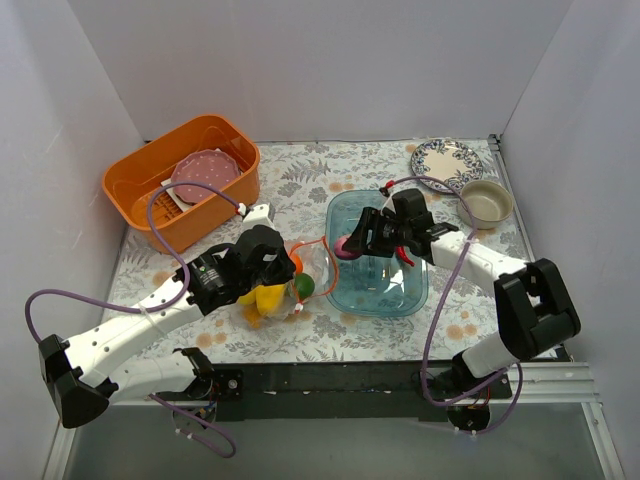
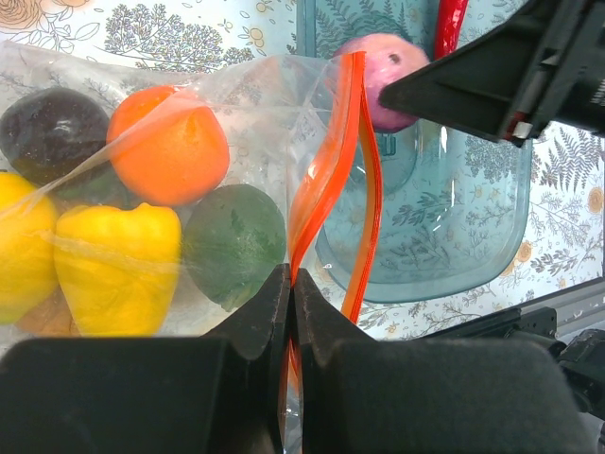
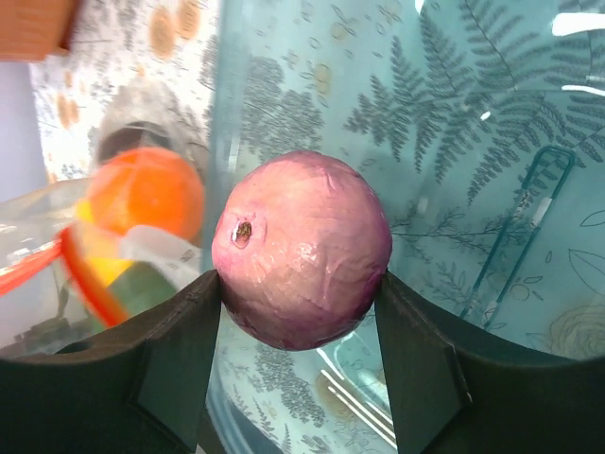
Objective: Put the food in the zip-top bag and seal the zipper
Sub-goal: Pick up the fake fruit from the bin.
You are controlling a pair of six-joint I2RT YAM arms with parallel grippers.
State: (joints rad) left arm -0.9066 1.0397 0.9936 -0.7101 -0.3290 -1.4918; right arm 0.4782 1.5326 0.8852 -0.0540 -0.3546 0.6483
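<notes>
The clear zip-top bag [image 2: 255, 95] lies left of the clear blue tray [image 1: 385, 292], its mouth toward the tray. Its orange-red zipper [image 2: 326, 165] stands open in two strips. Inside lie an orange [image 2: 170, 147], a yellow pepper [image 2: 118, 265], a green fruit [image 2: 236, 241], a dark round one [image 2: 52, 132] and a lemon [image 2: 14, 246]. My left gripper [image 2: 291, 284] is shut on the zipper's near strip. My right gripper [image 3: 298, 303] is shut on the purple onion [image 3: 302, 248], held above the tray's left edge close to the bag's mouth. A red chili [image 2: 450, 24] lies in the tray.
An orange basket [image 1: 150, 185] with a pink plate [image 1: 205, 175] stands at the back left. A patterned plate [image 1: 445, 160] and a beige bowl [image 1: 486, 203] stand at the back right. White walls close in three sides.
</notes>
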